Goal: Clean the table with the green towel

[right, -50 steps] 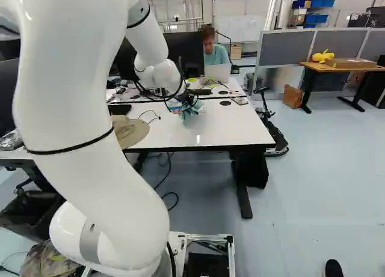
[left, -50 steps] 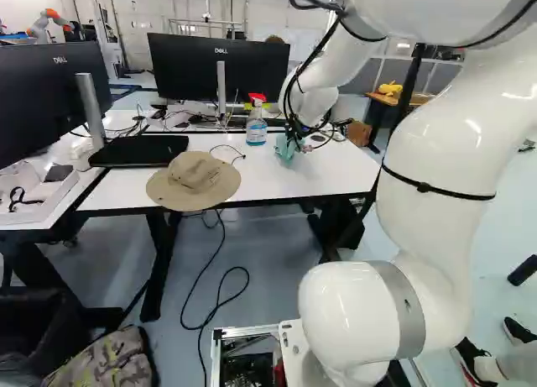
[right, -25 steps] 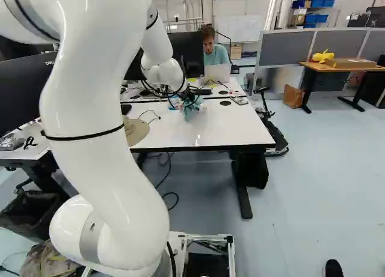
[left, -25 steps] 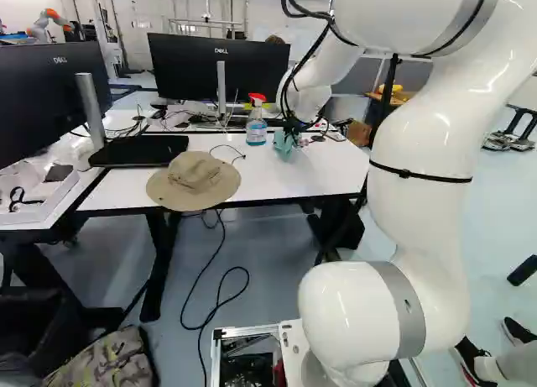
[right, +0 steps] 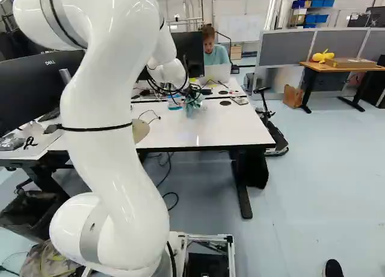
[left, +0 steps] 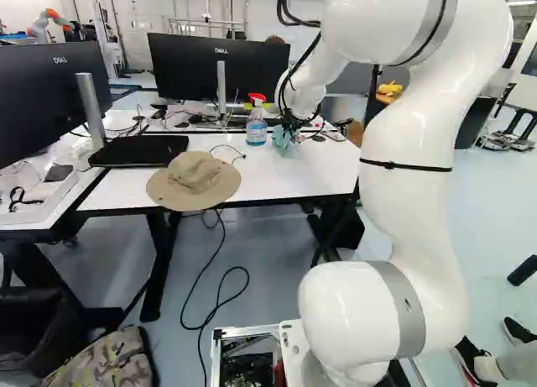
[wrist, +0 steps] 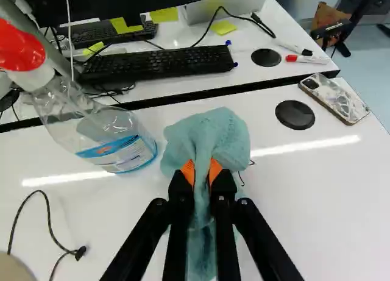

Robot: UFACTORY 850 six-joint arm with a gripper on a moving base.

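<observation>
"What's nearest us?"

"The white arm (left: 411,194), reaching out over the table (left: 327,164). Then there's that brimmed hat (left: 193,181), sitting right at the table's front edge."

"And farther out, what has it got?"

"The green towel (wrist: 207,131). The black gripper (wrist: 202,172) has it pinched between its orange pads, bunched in the middle, with cloth spilling out ahead and underneath. It is held up over the tabletop, toward the back."

"So is it cleaning yet?"

"Picking up the towel is done, I'd say. Whether any patch has been wiped, I can't tell; no dirt shows clearly to judge by. I'd count most of the wiping as left, the front part especially, and whatever lies under the hat."

"Anything in its way?"

"The spray bottle (wrist: 100,125) stands close beside the towel, upright; a careless sweep could topple it. On the other side, the phone (wrist: 335,98) lies near the table's back corner."

"And that keyboard (wrist: 158,64)?"

"Past the gap, on the desk behind. Probably not part of this job."
</observation>
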